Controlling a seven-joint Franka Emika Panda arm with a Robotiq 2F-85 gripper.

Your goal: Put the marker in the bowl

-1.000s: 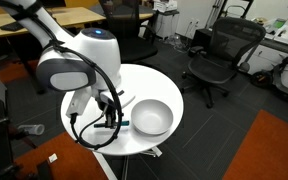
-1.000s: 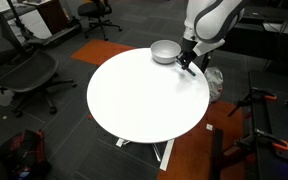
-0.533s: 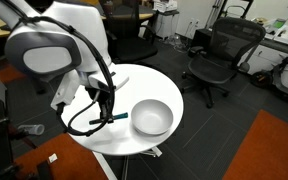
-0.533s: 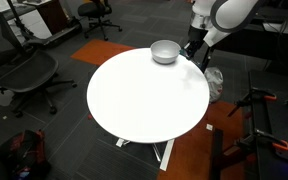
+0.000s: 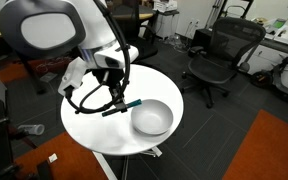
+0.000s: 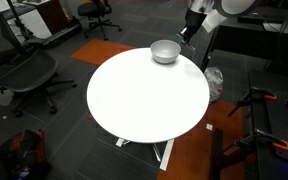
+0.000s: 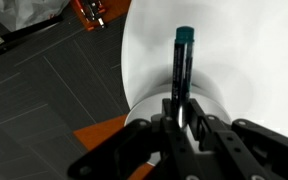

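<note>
My gripper [image 5: 115,101] is shut on the marker [image 5: 127,104], a dark pen whose teal cap points toward the bowl [image 5: 152,118]. It holds the marker in the air above the white round table [image 5: 94,125], just beside the bowl's rim. In the wrist view the marker [image 7: 182,65] sticks out upward from between the fingers, with the gripper [image 7: 181,118] closed round its middle and the table [image 7: 249,45] beneath. In an exterior view the gripper [image 6: 187,31] hangs just beyond the grey-white bowl [image 6: 165,51]; the marker can just be made out there.
Black office chairs [image 5: 219,55] stand beyond the table, and another chair [image 6: 24,72] is beside it. The table [image 6: 144,100] stands on dark carpet with orange patches [image 6: 189,150]. Desks and cables line the room's edges.
The arm has lifted the marker off the table's edge area and carried it up and toward the bowl. The bowl has not moved.
</note>
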